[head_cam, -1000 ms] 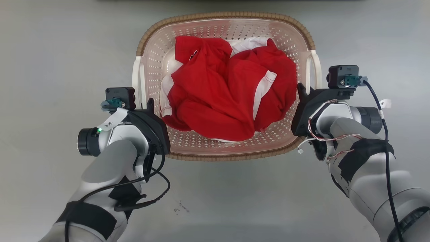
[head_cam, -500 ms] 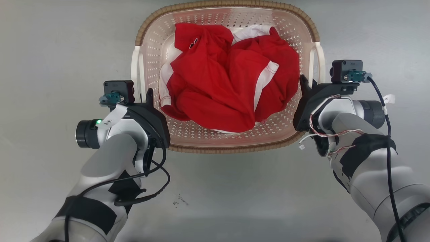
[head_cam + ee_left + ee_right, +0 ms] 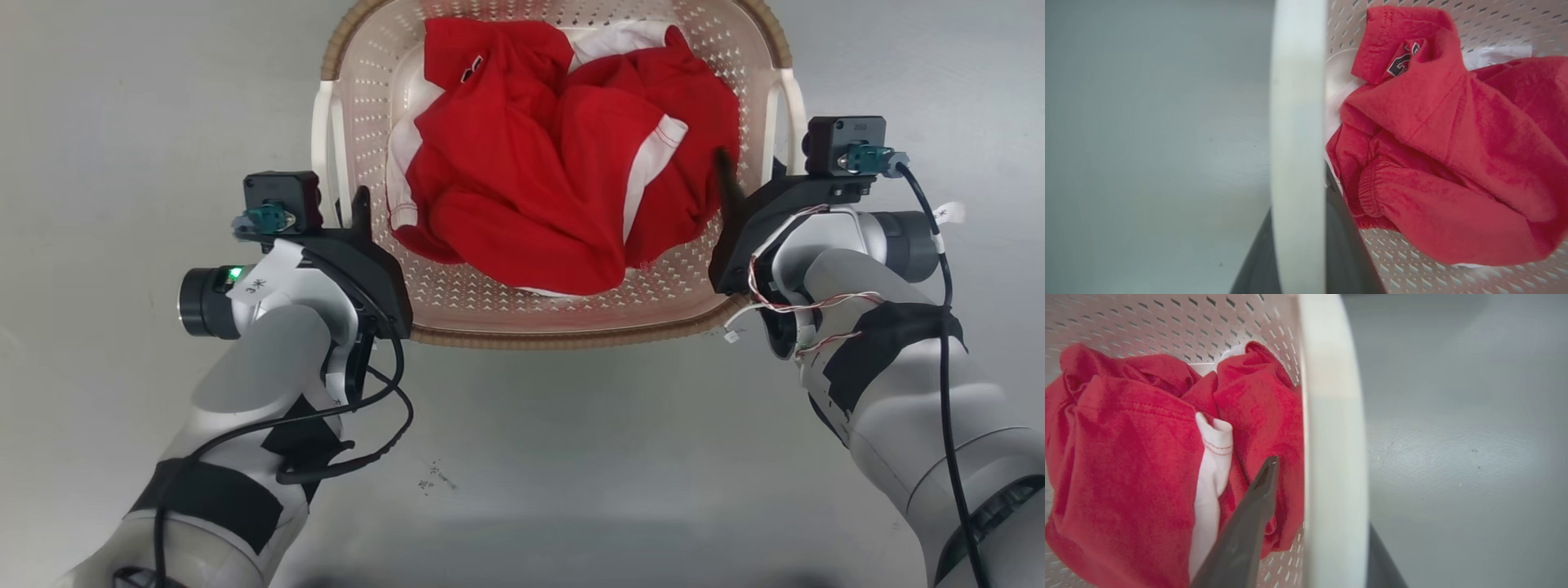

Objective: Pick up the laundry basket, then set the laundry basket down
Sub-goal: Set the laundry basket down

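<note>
Laundry basket (image 3: pixel 563 335) farther forward than before; left tool (image 3: pixel 347 204) clamped on its handle, right tool opening around the other

Head cam: mounted high, facing steeply down on the laundry basket (image 3: pixel 571 336) and grey floor (image 3: pixel 122 122), at middle range.

Left wrist cam: very near, sighting along the left gripper (image 3: pixel 1297 196) up the basket's left handle (image 3: pixel 1297 122), floor on one side, basket interior on the other.

Right wrist cam: mirror case, along the right gripper (image 3: pixel 1322 494) and right handle (image 3: pixel 1333 416).

Shared by all three: red clothing (image 3: pixel 539 163) and perforated inner wall (image 3: pixel 371 114).
</note>
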Robot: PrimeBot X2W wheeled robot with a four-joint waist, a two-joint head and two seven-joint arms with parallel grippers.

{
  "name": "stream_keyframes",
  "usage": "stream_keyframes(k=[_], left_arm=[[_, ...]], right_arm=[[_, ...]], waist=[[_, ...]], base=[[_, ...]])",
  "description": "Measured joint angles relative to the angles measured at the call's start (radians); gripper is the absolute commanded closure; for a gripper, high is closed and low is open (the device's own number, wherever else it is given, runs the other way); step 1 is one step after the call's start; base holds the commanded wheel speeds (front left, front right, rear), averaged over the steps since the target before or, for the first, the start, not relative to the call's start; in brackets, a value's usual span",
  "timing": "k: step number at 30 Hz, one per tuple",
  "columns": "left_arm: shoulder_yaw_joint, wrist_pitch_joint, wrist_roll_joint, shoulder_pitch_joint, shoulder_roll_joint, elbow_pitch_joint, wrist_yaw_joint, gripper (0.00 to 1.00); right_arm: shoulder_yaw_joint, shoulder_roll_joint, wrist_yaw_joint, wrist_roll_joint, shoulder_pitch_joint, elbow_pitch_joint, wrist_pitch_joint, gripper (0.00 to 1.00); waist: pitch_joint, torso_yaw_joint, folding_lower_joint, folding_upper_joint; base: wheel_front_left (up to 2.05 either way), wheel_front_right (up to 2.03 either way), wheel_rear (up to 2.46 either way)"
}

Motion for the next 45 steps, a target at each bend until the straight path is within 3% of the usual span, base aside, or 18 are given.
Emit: stream_keyframes(k=[1, 2, 4, 5, 6, 7, 33, 45], left_arm=[[0.000, 0.000, 0.000, 0.000, -0.002, 0.000, 0.000, 0.84], [-0.002, -0.004, 0.000, 0.000, -0.006, 0.001, 0.000, 0.65], [-0.004, -0.008, 0.000, 0.000, -0.012, 0.005, 0.000, 0.52], [-0.004, -0.009, 0.000, 0.000, -0.012, 0.005, 0.000, 0.40], [-0.004, -0.010, 0.000, 0.000, -0.012, 0.006, 0.000, 0.15], [-0.004, -0.013, 0.000, 0.000, -0.012, 0.008, 0.000, 0.00], [0.013, -0.051, -0.011, 0.036, -0.012, 0.045, -0.023, 0.00], [0.045, -0.062, -0.018, 0.122, -0.008, 0.043, -0.062, 0.00]], right_arm=[[0.001, 0.001, 0.000, -0.001, 0.000, 0.000, 0.000, 0.00], [0.002, 0.005, 0.000, -0.001, 0.000, 0.000, -0.005, 0.00], [0.003, 0.009, 0.000, -0.001, 0.000, 0.001, -0.012, 0.00], [0.003, 0.009, 0.000, -0.001, 0.000, 0.002, -0.014, 0.00], [0.003, 0.009, 0.000, -0.001, 0.000, 0.004, -0.016, 0.00], [0.003, 0.009, 0.000, -0.001, 0.000, 0.004, -0.016, 0.00], [-0.008, 0.012, -0.007, 0.010, 0.074, 0.031, -0.055, 0.00], [-0.015, 0.009, 0.044, 0.010, 0.119, 0.031, -0.096, 0.00]], waist=[[0.000, 0.000, 0.0000, 0.0000], [-0.001, 0.000, 0.0000, 0.0000], [-0.005, 0.000, -0.0001, -0.0001], [-0.008, 0.000, 0.0000, -0.0001], [-0.011, 0.000, 0.0000, -0.0001], [-0.012, 0.000, 0.0000, -0.0001], [-0.156, -0.008, 0.0000, 0.0002], [-0.307, -0.016, -0.0001, 0.0001]], base=[[0.00, 0.00, 0.00], [0.00, 0.00, 0.00], [0.00, 0.00, 0.00], [0.00, 0.00, 0.00], [0.00, 0.00, 0.00], [0.00, 0.00, 0.00], [0.00, 0.00, 0.00], [0.00, 0.00, 0.00]])
